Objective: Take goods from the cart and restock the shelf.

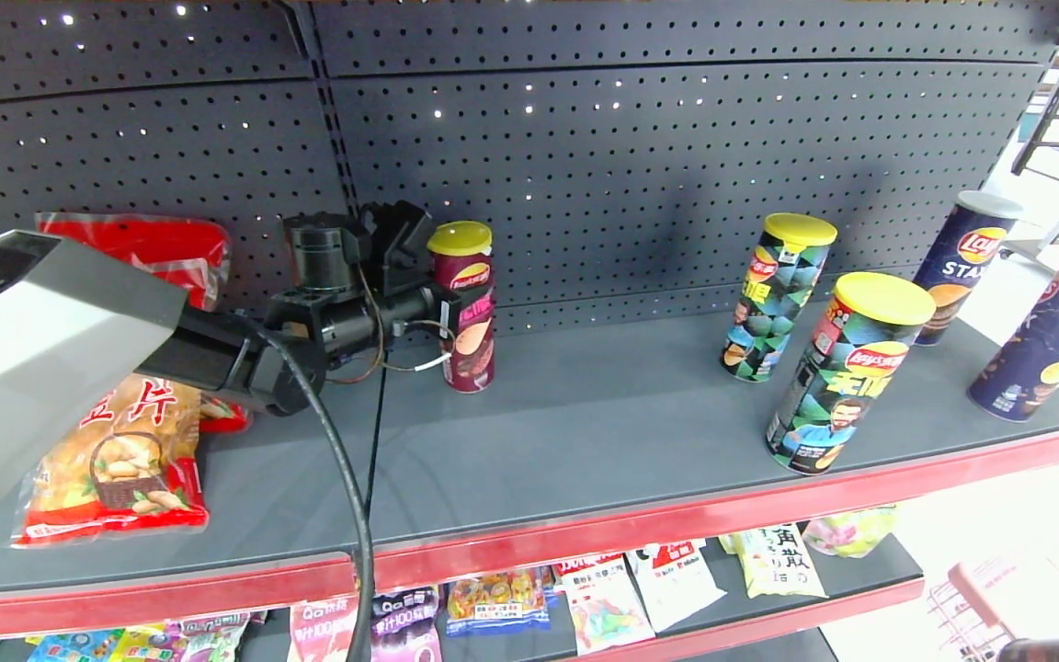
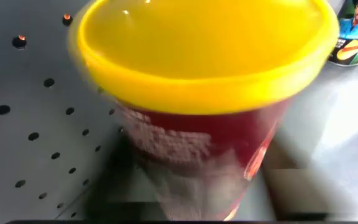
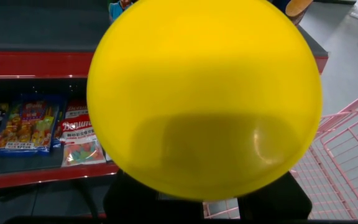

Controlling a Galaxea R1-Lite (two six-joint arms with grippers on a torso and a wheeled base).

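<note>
A maroon chip can (image 1: 467, 308) with a yellow lid stands upright near the back of the grey shelf board (image 1: 585, 441), close to the pegboard. My left gripper (image 1: 452, 317) reaches in from the left and is shut on this can around its middle. Seen close up from above, the same maroon can (image 2: 197, 118) shows its yellow lid. My right gripper (image 3: 207, 208) is shut on another can, whose round yellow lid (image 3: 204, 93) hides its body. That can hangs in front of the shelf's red edge (image 3: 36, 62), beside the pink cart (image 3: 347, 162).
Two patterned yellow-lidded cans (image 1: 776, 299) (image 1: 847, 372) and two dark blue cans (image 1: 963, 267) (image 1: 1044, 340) stand on the shelf's right half. Snack bags (image 1: 116, 441) lie at the left. Free board lies between the maroon can and the patterned cans. Packets (image 1: 603, 598) fill the lower shelf.
</note>
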